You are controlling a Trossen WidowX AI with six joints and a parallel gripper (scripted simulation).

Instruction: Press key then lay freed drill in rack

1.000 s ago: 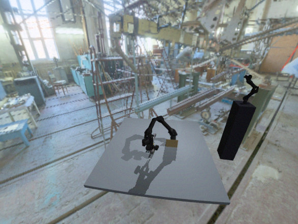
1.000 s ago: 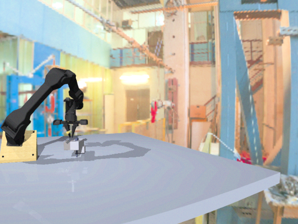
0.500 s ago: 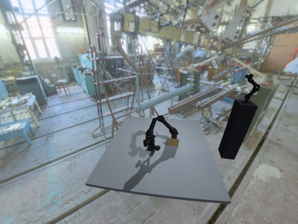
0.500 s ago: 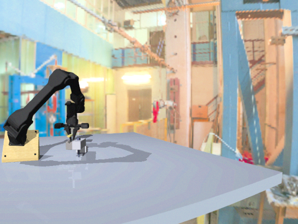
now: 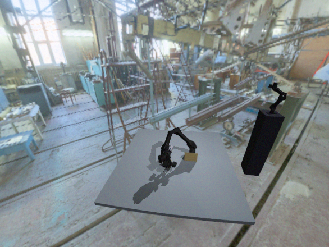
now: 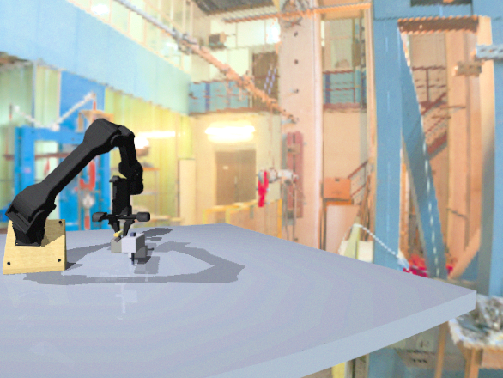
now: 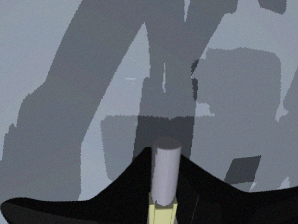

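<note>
My gripper (image 5: 168, 163) (image 6: 122, 231) points straight down and is shut on the drill (image 7: 164, 175), a thin grey rod with a pale yellow upper part that sits between the black fingers. In the exterior view the drill's yellow part (image 6: 117, 234) shows just under the fingers, right above a small grey block (image 6: 124, 245) on the table (image 6: 275, 309) (image 5: 182, 196). A small bluish cube stands at the front right of the block. A low dark piece (image 6: 140, 254) lies against the block's right side; I cannot tell what it is.
The arm stands on a wooden base (image 6: 36, 253) (image 5: 191, 156) at the far side of the grey table. A tall black pillar (image 5: 262, 141) with a second small arm on top stands off the table to the right. Arm shadows fall across the table.
</note>
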